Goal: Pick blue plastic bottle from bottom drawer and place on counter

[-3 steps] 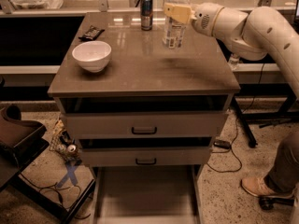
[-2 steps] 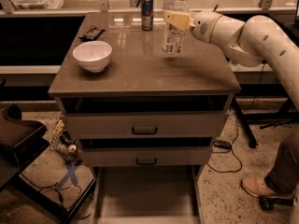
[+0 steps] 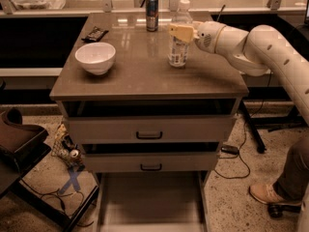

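Observation:
The blue plastic bottle (image 3: 178,50) is a small clear bottle with a white cap. It stands upright just right of the counter's middle, its base touching the top. My gripper (image 3: 181,32) reaches in from the right and is shut on the bottle's upper half, one pale finger crossing its front. The bottom drawer (image 3: 149,199) is pulled out low at the cabinet's front, and its grey floor shows nothing on it.
A blue-and-silver can (image 3: 152,12) stands at the back edge of the counter, left of the bottle. A white bowl (image 3: 95,57) and a dark packet (image 3: 94,33) sit at the left. A person's shoe (image 3: 270,195) is on the floor at the right and a dark chair (image 3: 19,139) at the left.
My gripper has lowered the bottle from above the counter until its base rests on the top. It has also shifted slightly left and toward the front.

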Controlling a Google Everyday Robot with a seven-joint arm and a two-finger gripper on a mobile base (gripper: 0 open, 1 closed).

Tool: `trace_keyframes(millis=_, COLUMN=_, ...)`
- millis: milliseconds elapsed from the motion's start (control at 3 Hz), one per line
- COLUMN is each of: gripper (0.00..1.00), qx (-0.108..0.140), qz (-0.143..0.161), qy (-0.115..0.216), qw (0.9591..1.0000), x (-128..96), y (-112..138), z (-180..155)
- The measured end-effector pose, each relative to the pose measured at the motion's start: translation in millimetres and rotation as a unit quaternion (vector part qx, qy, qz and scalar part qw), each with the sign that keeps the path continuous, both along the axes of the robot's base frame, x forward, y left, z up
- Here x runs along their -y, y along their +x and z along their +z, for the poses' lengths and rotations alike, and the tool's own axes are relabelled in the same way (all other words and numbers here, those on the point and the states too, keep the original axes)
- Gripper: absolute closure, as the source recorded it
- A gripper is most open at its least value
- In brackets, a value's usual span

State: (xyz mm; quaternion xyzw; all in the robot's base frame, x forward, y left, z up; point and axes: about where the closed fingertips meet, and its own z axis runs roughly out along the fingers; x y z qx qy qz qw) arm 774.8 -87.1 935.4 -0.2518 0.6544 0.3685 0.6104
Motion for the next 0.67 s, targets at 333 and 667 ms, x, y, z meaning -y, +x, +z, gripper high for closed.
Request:
trace_keyframes(millis=333, gripper=1.0, qx=0.007, qz=0.01, qy=-0.017, qw=0.9998, x=-5.5, y=-1.1, z=-14.4)
trace_keyframes(millis=667, gripper=0.85, qx=0.008, qz=0.011, qy=-0.018, qw=0.9997, x=-5.9, y=-1.2, z=-12.2)
